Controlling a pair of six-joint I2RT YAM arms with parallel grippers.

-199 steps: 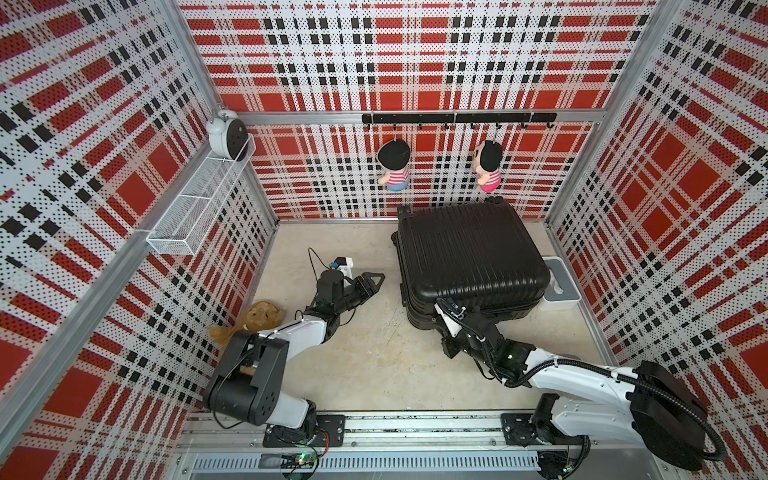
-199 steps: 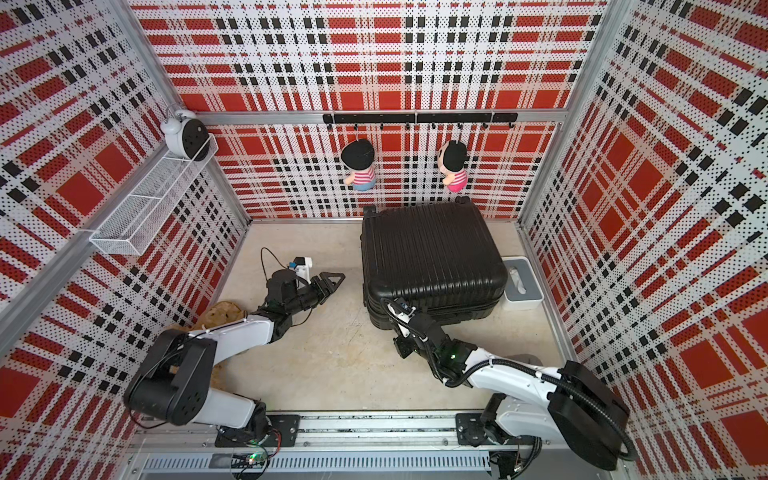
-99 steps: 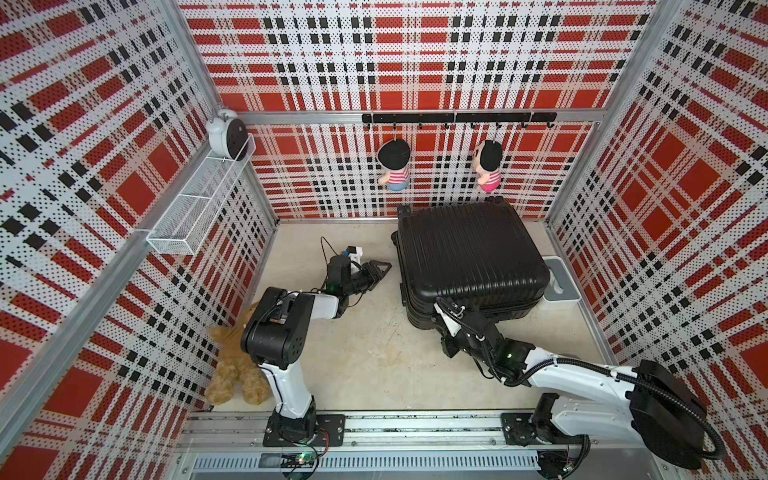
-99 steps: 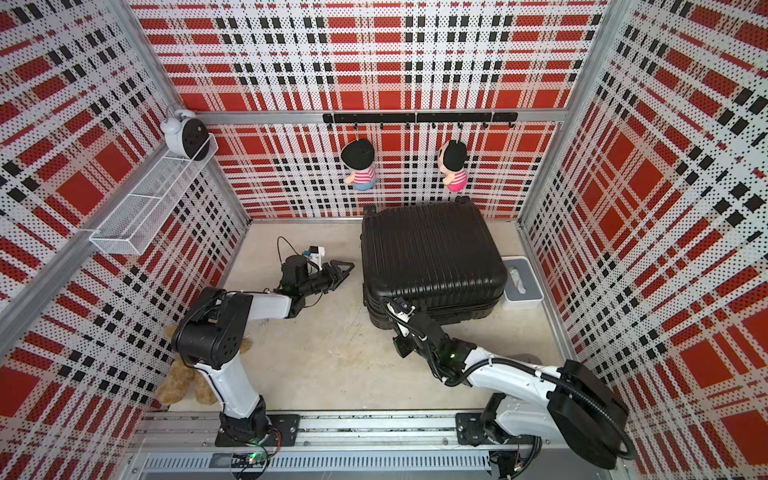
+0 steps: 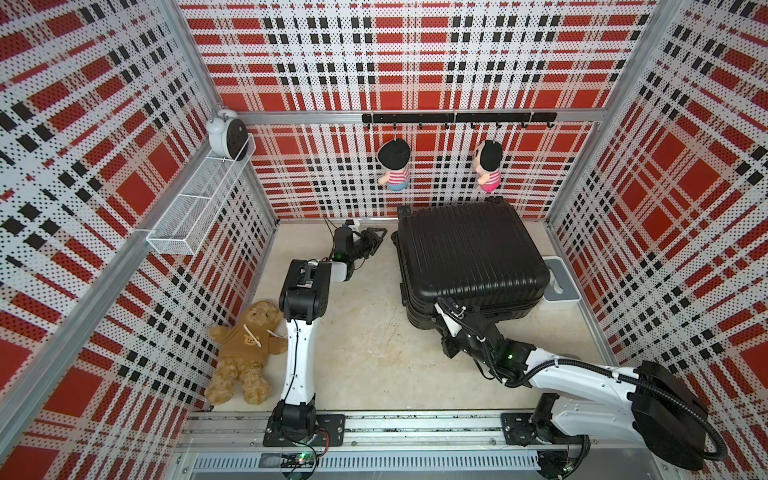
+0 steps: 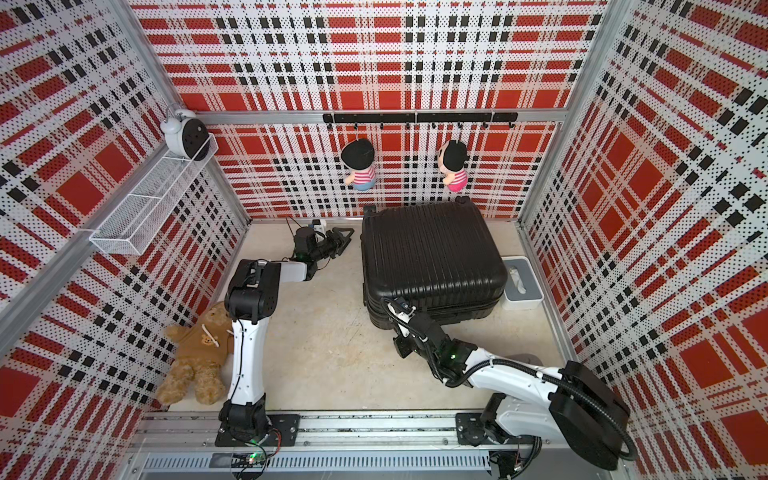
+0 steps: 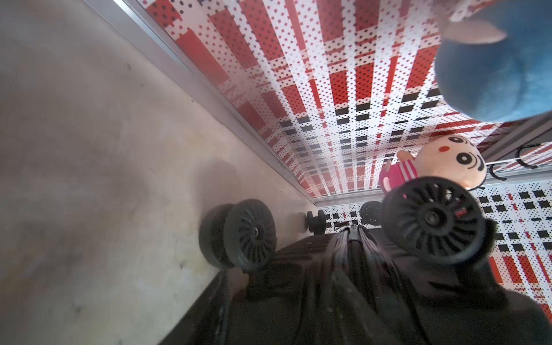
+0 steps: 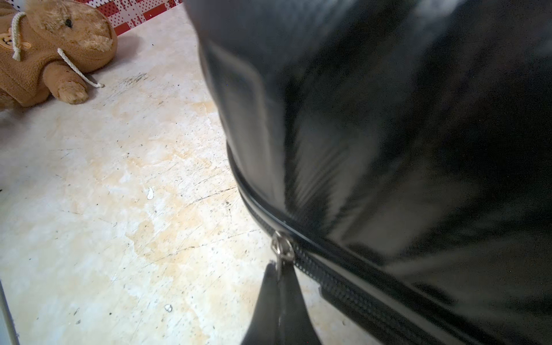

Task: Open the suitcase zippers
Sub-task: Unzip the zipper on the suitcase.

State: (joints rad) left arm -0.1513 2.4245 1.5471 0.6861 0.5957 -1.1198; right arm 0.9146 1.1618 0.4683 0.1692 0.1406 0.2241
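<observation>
The black ribbed suitcase (image 5: 469, 249) (image 6: 428, 253) lies flat at the back right of the floor. My right gripper (image 5: 441, 301) (image 6: 392, 304) (image 8: 279, 270) is at its near left corner, shut on the metal zipper pull (image 8: 281, 247), with the black zipper track (image 8: 343, 282) running on from the slider. My left gripper (image 5: 376, 237) (image 6: 344, 237) hovers low beside the suitcase's back left corner, jaws apart and empty. In the left wrist view I face two caster wheels (image 7: 252, 236) and the seam between the shells (image 7: 352, 242); my own fingers blur into the dark shell.
A brown teddy bear (image 5: 245, 345) lies by the left wall. A white-and-grey box (image 5: 559, 286) stands right of the suitcase. Two plush dolls (image 5: 395, 166) hang from a hook rail on the back wall. A wire basket (image 5: 195, 208) and alarm clock (image 5: 226, 135) sit high on the left.
My left arm has reached toward the back wall, bringing its gripper close to the suitcase's back left corner and uncovering the teddy bear. The right arm has stayed put.
</observation>
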